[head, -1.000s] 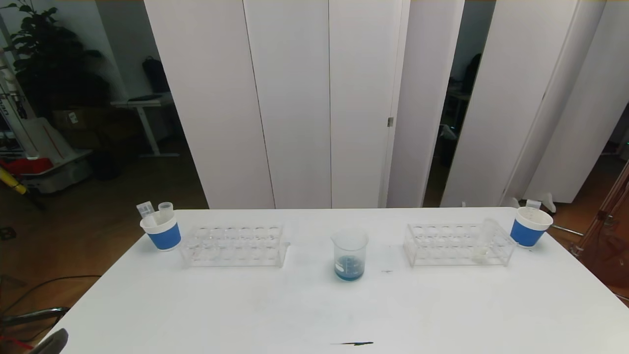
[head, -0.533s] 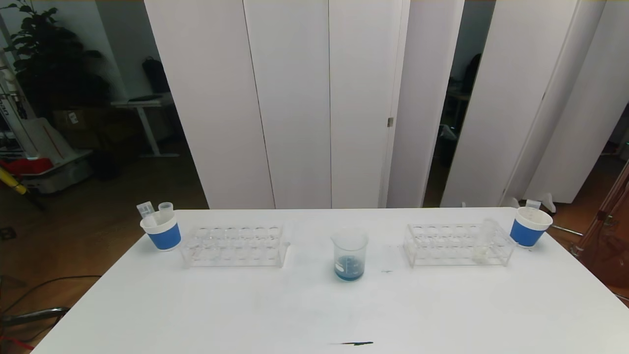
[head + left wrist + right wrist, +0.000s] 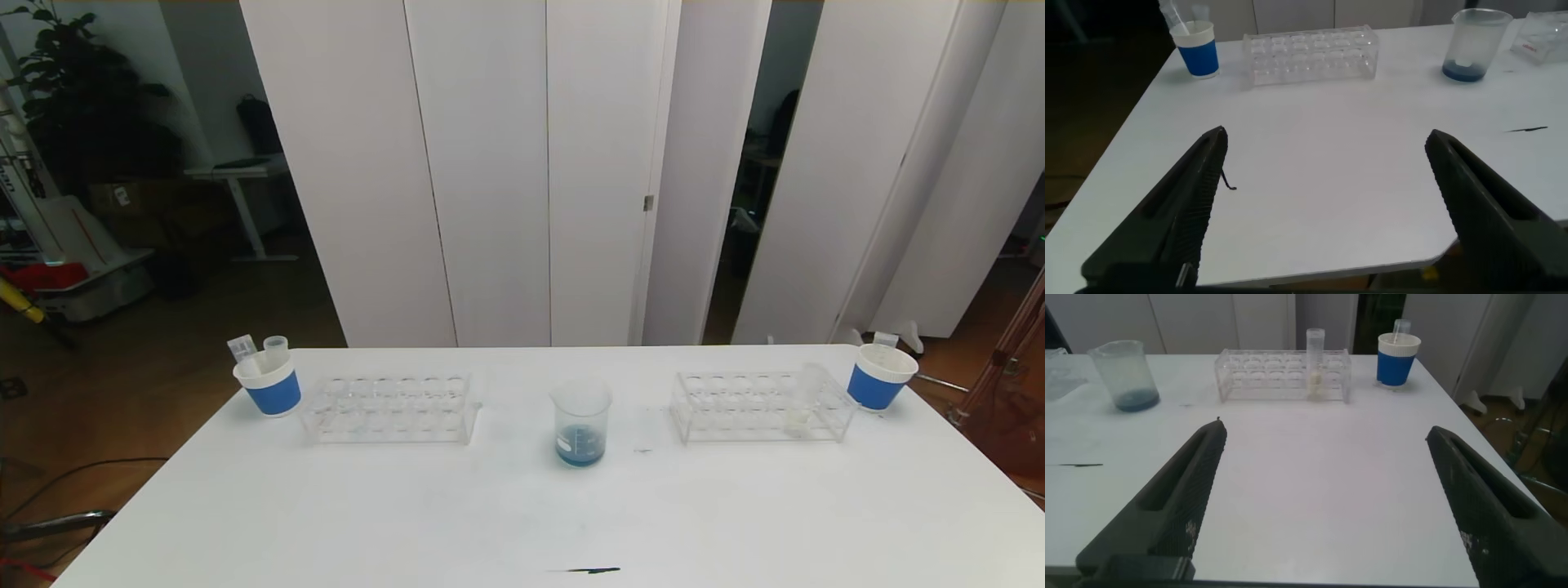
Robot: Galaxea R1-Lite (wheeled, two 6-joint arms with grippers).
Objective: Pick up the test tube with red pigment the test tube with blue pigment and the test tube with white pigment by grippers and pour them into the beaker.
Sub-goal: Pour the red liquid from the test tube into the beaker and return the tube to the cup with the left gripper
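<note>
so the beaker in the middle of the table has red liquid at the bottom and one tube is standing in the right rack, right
Not quite: the liquid at the bottom of the beaker is blue, not red, as the head view shows. The rest holds: one tube stands in the right rack.

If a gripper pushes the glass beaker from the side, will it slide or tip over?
The beaker would probably slide: it stands on a smooth white table with only a shallow blue layer at its bottom, so it looks light. A push near its flared rim might tip it, since it is taller than wide. Being clear glass, it is likely slippery and fragile.
</note>
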